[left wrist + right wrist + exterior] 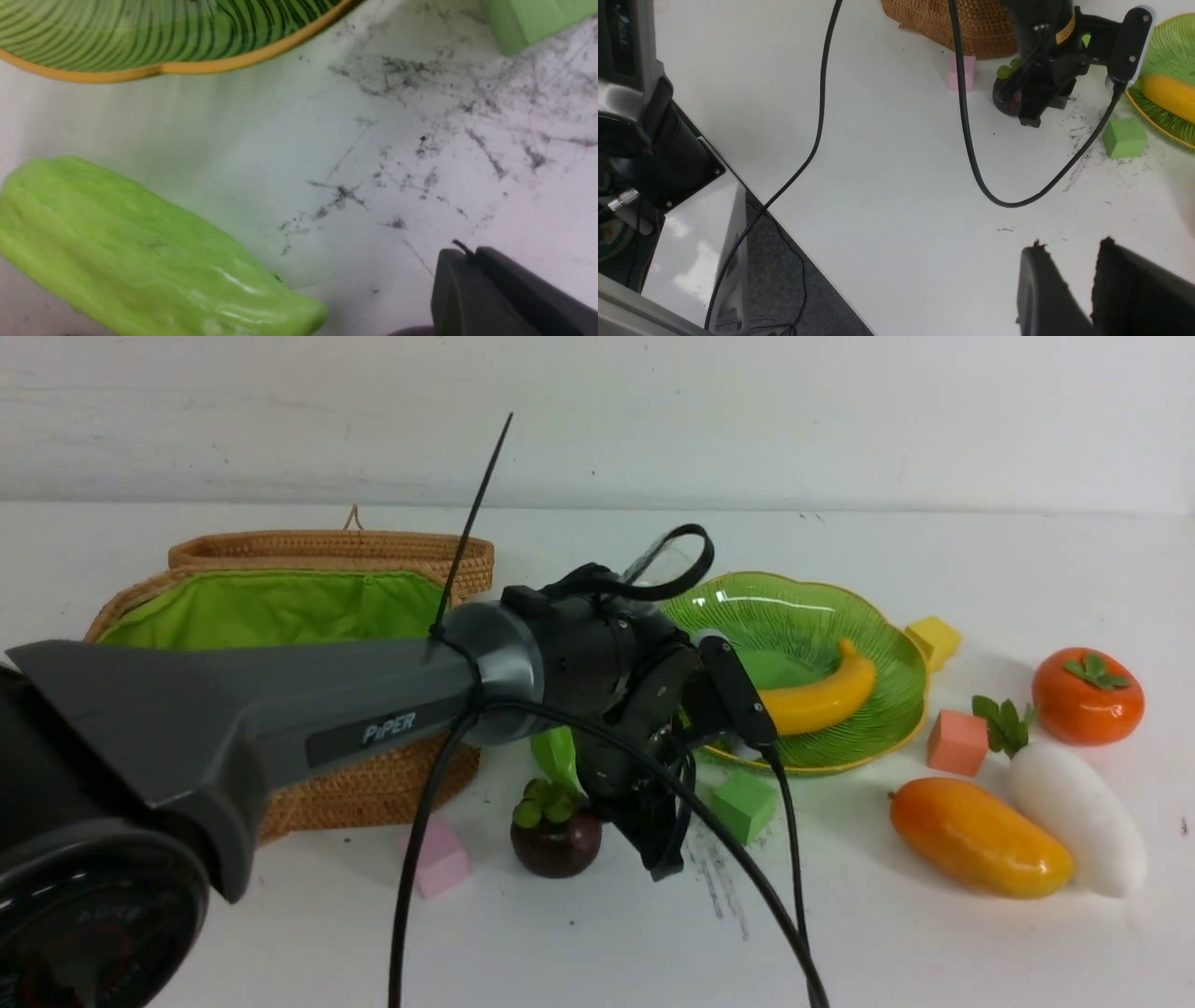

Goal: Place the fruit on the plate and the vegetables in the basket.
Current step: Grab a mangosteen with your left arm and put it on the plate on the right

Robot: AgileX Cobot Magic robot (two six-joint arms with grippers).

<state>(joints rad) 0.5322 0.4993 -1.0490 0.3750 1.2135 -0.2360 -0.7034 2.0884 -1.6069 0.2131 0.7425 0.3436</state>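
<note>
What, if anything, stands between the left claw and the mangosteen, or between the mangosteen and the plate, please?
Nothing visible separates the shut left claw from the mangosteen; it is right beside it. Towards the plate, the left arm itself and the green cube lie roughly in between.

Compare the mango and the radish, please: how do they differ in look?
The mango is orange-yellow, while the radish is white. The radish has green leaves at one end; the mango shows only a small dark tip. The mango lies nearer the robot's side than the radish's leafy end. Both are glossy and lie on the table.
</note>
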